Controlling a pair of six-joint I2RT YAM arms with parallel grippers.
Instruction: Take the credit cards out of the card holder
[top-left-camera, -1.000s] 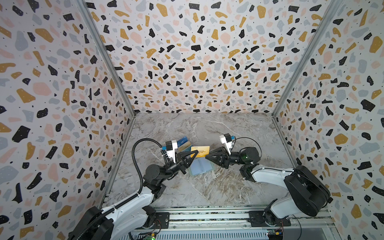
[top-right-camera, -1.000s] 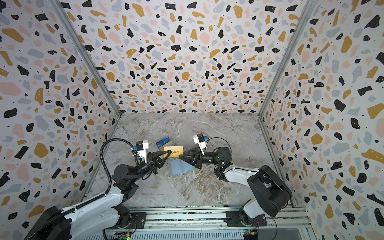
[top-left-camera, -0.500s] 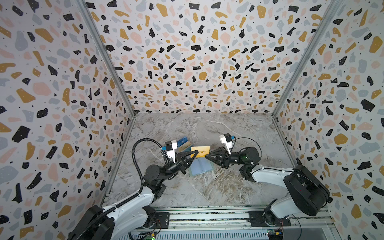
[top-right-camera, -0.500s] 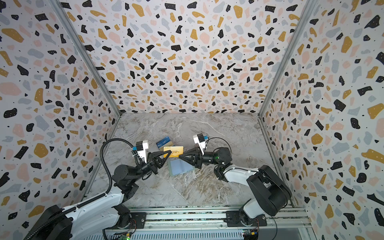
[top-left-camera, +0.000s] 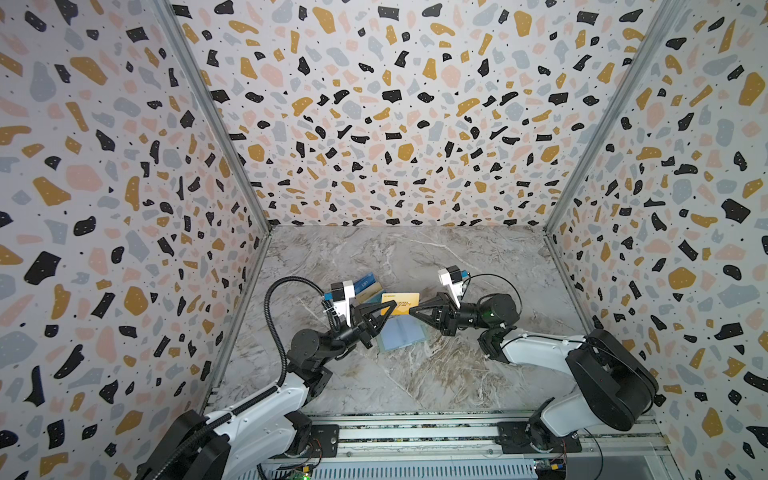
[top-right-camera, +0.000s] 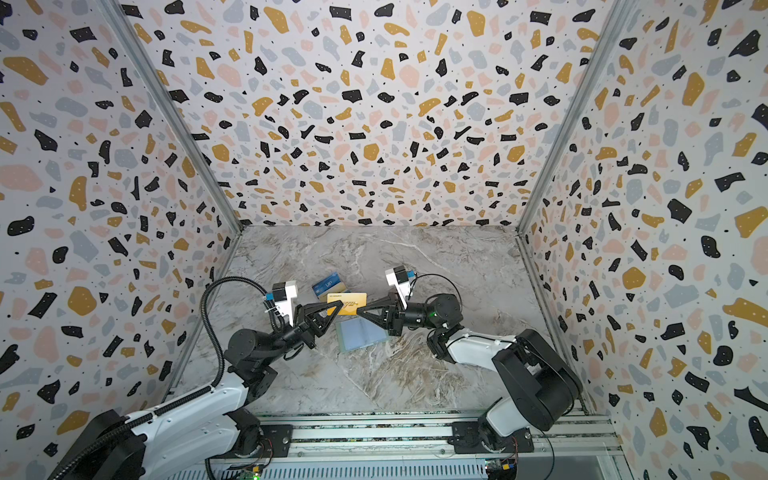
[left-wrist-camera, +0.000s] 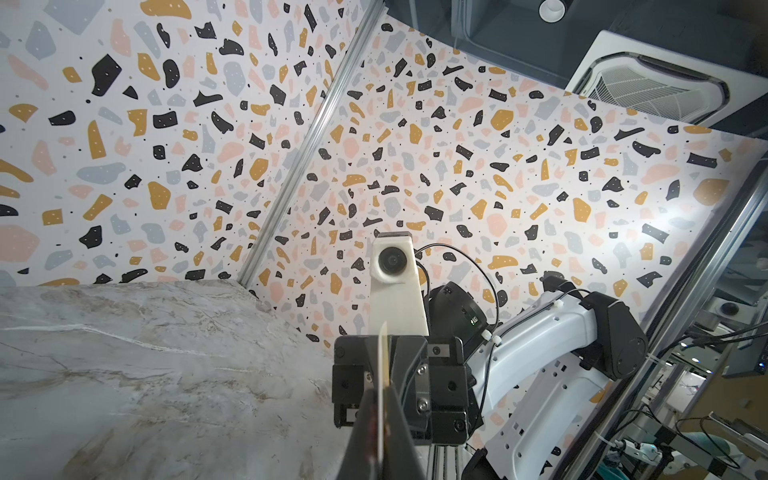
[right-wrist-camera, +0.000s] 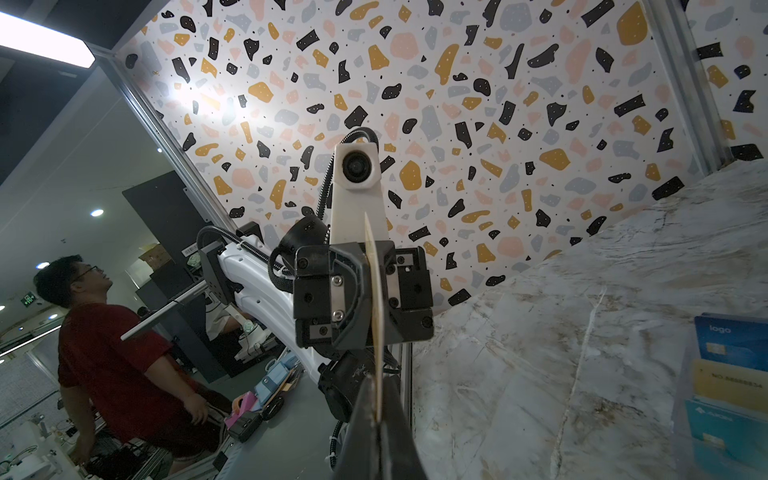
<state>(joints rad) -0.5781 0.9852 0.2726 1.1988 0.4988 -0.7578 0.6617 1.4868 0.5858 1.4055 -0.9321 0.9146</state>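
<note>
A tan-gold credit card (top-left-camera: 401, 302) (top-right-camera: 348, 302) hangs flat above the table between both grippers. My left gripper (top-left-camera: 394, 304) (top-right-camera: 341, 303) is shut on its left end; in the left wrist view the card's edge (left-wrist-camera: 382, 365) runs between the closed fingers (left-wrist-camera: 380, 392). My right gripper (top-left-camera: 410, 311) (top-right-camera: 358, 311) is shut on the right end, and the right wrist view shows the card (right-wrist-camera: 375, 291) pinched at the tips (right-wrist-camera: 376, 380). The pale blue card holder (top-left-camera: 403, 334) (top-right-camera: 360, 336) lies open on the marble just in front, its clear sleeves facing up.
A clear tiered stand (top-left-camera: 365, 284) (top-right-camera: 330, 284) sits behind the left gripper, holding a blue card (right-wrist-camera: 731, 340), a tan card (right-wrist-camera: 727, 384) and a teal card (right-wrist-camera: 723, 428). Speckled walls enclose the table on three sides. A metal rail (top-left-camera: 415, 432) runs along the front.
The right gripper's jaws have closed on the tan-gold card's right end. Both arms and the card stay where they were.
</note>
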